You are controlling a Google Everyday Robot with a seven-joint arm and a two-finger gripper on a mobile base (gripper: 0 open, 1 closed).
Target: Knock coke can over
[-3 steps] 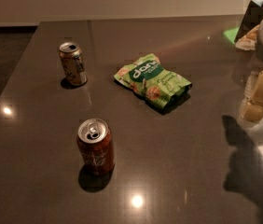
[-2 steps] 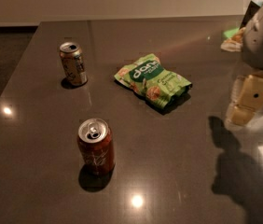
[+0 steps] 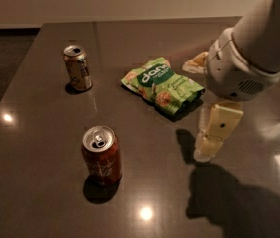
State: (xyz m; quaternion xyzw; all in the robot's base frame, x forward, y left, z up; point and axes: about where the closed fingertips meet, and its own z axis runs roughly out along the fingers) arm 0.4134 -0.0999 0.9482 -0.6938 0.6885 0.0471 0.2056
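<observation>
gripper [image 3: 207, 151] beside the green chip bag [image 3: 161, 86], coke can [image 3: 102, 155] upright
the coke can stands on the dark table [image 3: 35, 182], left of the bag and nearer the camera; the gripper hangs just off the bag's near right corner, spread or closed i cannot tell

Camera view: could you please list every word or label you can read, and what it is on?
"dan": my best reading of the large white letters on the green snack bag; its smaller print is blurred.
On the red can: white markings, unreadable.
On the tan can: print unreadable.
On the gripper, hanging right of the red can: no text.
</observation>
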